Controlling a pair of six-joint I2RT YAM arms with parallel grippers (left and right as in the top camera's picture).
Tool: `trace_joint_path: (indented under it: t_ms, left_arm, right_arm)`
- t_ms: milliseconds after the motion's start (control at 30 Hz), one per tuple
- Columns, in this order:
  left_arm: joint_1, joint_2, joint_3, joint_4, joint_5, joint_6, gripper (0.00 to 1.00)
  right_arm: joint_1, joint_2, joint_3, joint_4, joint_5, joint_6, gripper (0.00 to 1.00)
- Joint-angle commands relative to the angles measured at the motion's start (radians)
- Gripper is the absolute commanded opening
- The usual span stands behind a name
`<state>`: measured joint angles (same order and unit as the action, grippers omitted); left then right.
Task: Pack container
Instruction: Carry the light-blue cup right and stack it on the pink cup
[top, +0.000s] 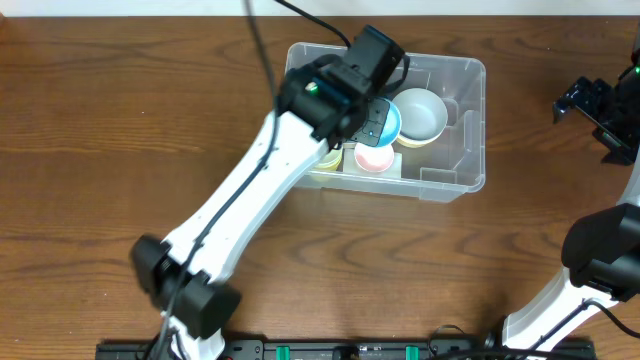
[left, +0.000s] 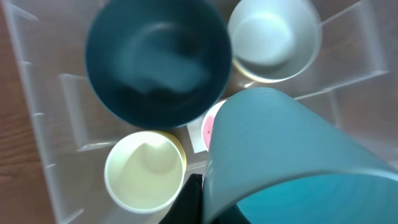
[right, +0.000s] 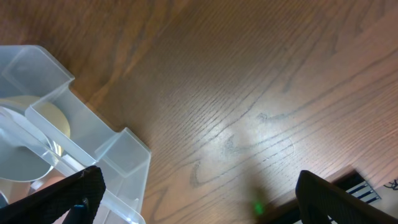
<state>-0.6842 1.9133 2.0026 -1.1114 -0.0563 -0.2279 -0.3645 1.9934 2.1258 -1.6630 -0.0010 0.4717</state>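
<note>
The clear plastic container (top: 455, 175) stands at the back middle of the table. My left gripper (top: 372, 118) is above it, shut on the rim of a light blue bowl (left: 292, 155), which it holds tilted above the others. Below lie a dark teal bowl (left: 155, 62), a pale mint bowl (left: 273, 37), a yellow bowl (left: 144, 171) and a pink bowl (left: 210, 127). One left finger (left: 191, 200) shows against the blue bowl's rim. My right gripper (top: 588, 100) is open and empty, over the bare table to the right of the container (right: 68, 124).
The brown wooden table (top: 100, 150) extends around the container. The left arm (top: 250, 190) crosses the table's middle diagonally. The right arm's base (top: 600, 260) stands at the front edge, right of the middle. A black rail (top: 350, 350) runs along the front edge.
</note>
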Motion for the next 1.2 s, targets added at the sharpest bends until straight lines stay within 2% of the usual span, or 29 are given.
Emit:
trace_joint_path:
  t_ms: [0,267,633,1167]
  left_arm:
    - [0.003,0.036,0.002,0.0,-0.027,0.014,0.06]
    - [0.003,0.112,0.0,0.002,-0.007,0.018,0.06]
    - [0.003,0.127,-0.003,-0.023,0.057,0.018,0.06]
    - [0.007,0.192,-0.003,-0.039,0.06,0.018,0.07]
  right_arm:
    - [-0.002,-0.007,0.0,-0.001,0.004,0.018,0.99]
    - [-0.002,-0.007,0.0,-0.001,0.004,0.018,0.99]
    - [-0.002,-0.007,0.0,-0.001,0.004,0.018,0.99]
    - [-0.002,-0.007,0.0,-0.001,0.004,0.018,0.99]
